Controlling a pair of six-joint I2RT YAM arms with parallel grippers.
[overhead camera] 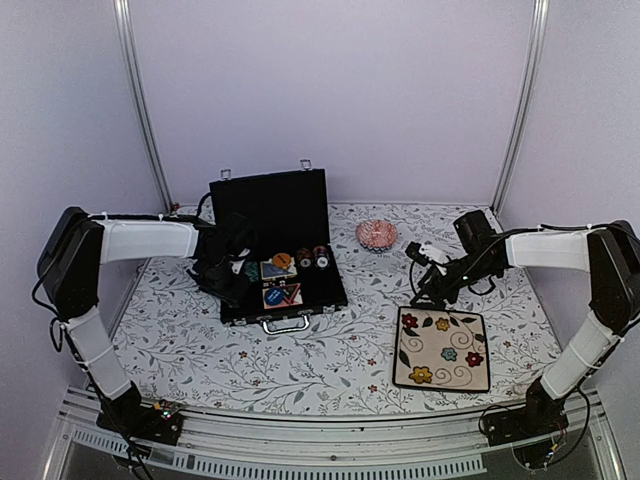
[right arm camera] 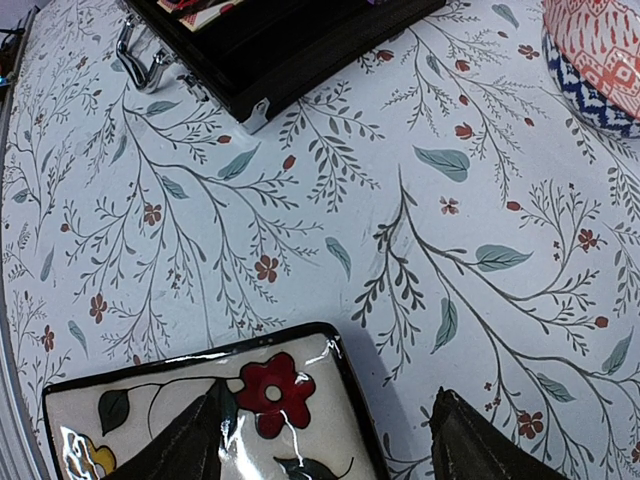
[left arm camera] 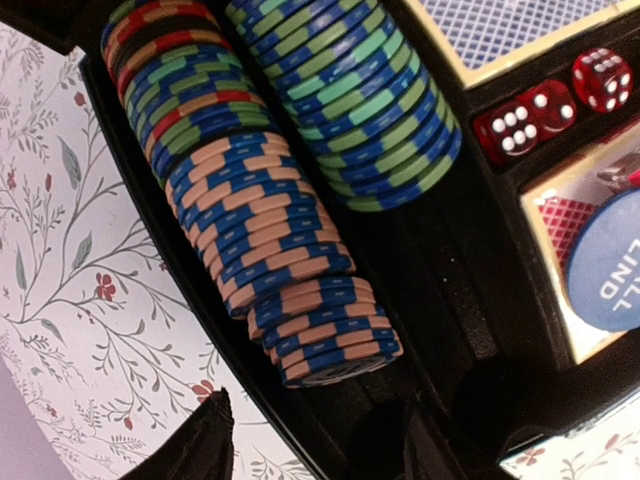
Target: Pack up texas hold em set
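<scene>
The black case (overhead camera: pixel 270 205) lies open mid-table, lid upright and silver handle (overhead camera: pixel 287 323) at the front. Rows of blue-and-tan chips (left arm camera: pixel 290 260) and blue-and-green chips (left arm camera: pixel 360 100) lie in its slots, beside red dice (left arm camera: pixel 525 115), a blue-backed card deck (left arm camera: pixel 500 25) and the round blue button (left arm camera: pixel 610 265) on a second deck. My left gripper (overhead camera: pixel 232 262) is open and empty at the case's left edge; one finger (left arm camera: pixel 195 450) is over the cloth outside the case wall. My right gripper (right arm camera: pixel 335 440) is open and empty above the plate's corner, away from the case (right arm camera: pixel 290 40).
A cream square plate with flowers (overhead camera: pixel 442 348) lies at the front right, and shows in the right wrist view (right arm camera: pixel 300 420). A small pink patterned bowl (overhead camera: pixel 376 234) stands right of the case. The table has a floral cloth (overhead camera: pixel 300 370) and walls close behind.
</scene>
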